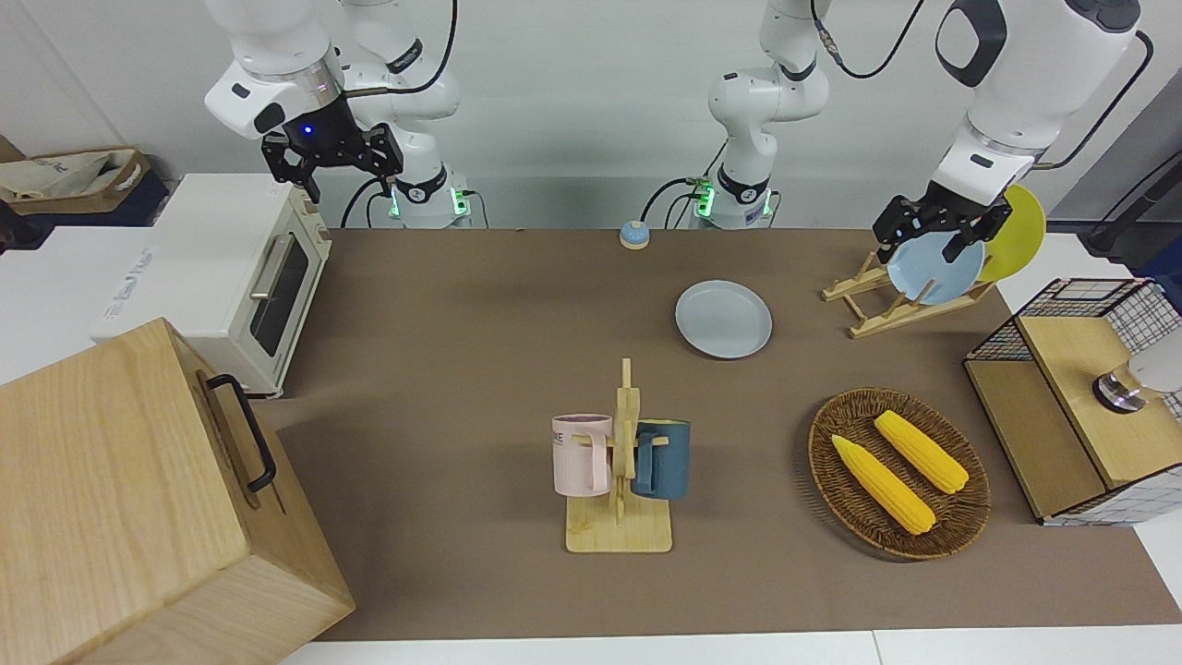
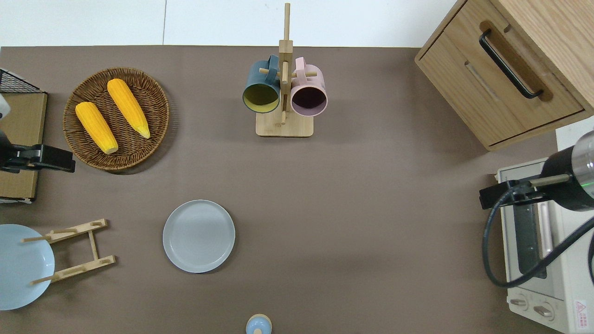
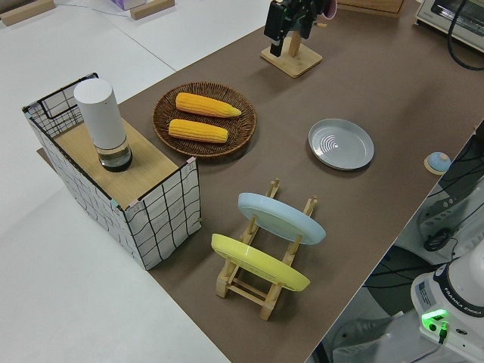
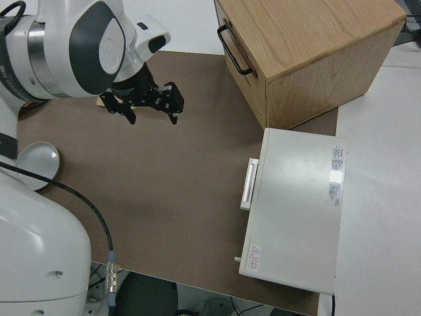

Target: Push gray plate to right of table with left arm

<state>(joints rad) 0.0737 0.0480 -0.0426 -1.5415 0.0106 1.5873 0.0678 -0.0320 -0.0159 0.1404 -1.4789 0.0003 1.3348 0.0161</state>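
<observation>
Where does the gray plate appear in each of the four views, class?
Front view: gray plate lies nearer to the robots than the mug rack.
Overhead view: plate, low, between rack and dish rack.
Left side view: plate, upper middle.
Right side view: at the left edge, partly hidden.
Shared landmark: mug rack.

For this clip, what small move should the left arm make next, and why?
Probably bring the left tool across and down to the table beside the gray plate, on the side toward the left arm's end. The plate lies flat and untouched, while the tool hangs in the air near that end, over the edge by the wire shelf. The right arm is parked.
</observation>
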